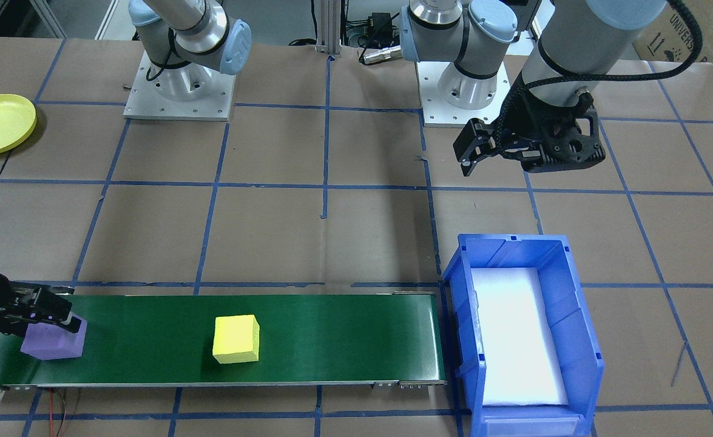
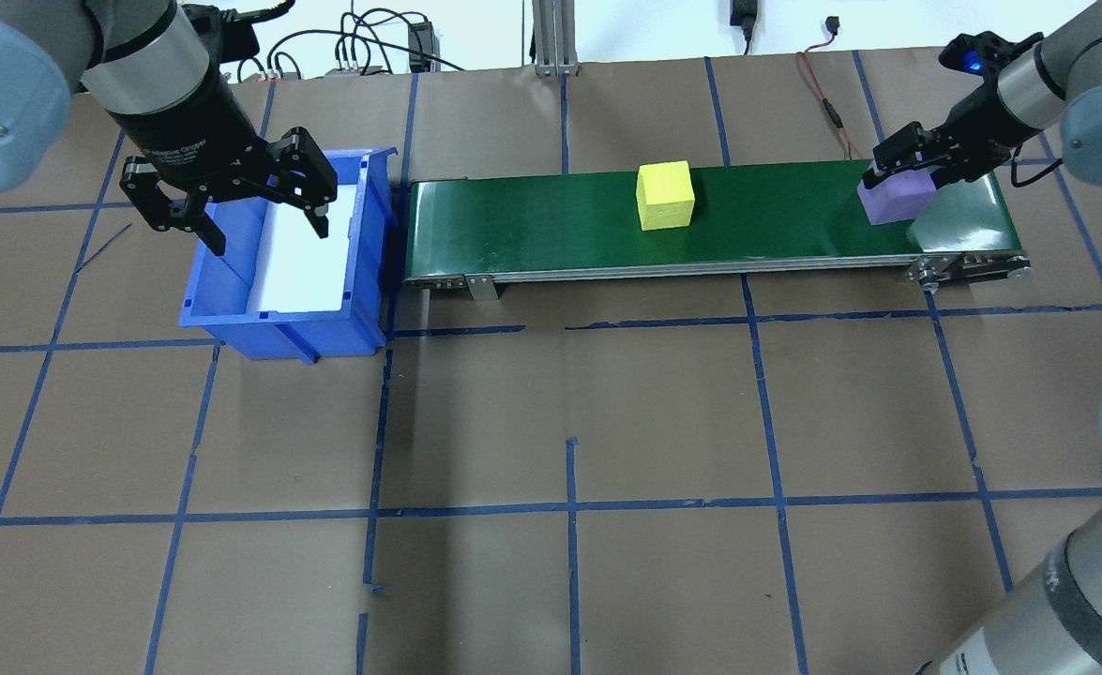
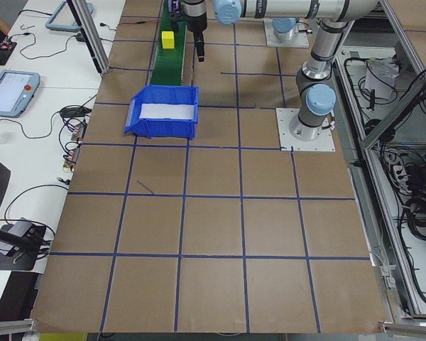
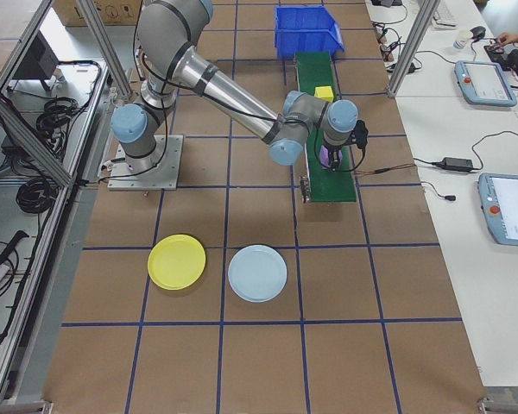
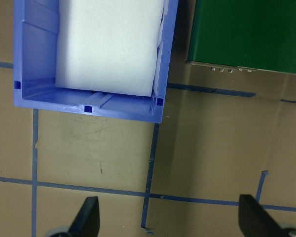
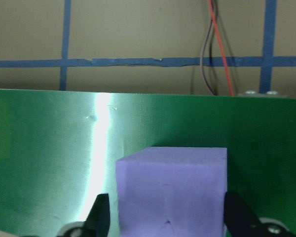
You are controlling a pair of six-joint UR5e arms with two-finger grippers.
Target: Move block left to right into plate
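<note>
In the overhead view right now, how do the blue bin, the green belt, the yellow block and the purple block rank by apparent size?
Largest to smallest:
1. Green belt
2. Blue bin
3. Yellow block and purple block: they look about alike, and the right hand hides part of the purple one, so no ranking between them.

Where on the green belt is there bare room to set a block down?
The stretch between the yellow block and the bin end is bare, as is the gap between the yellow block and purple block. The purple end is crowded by the right gripper.
</note>
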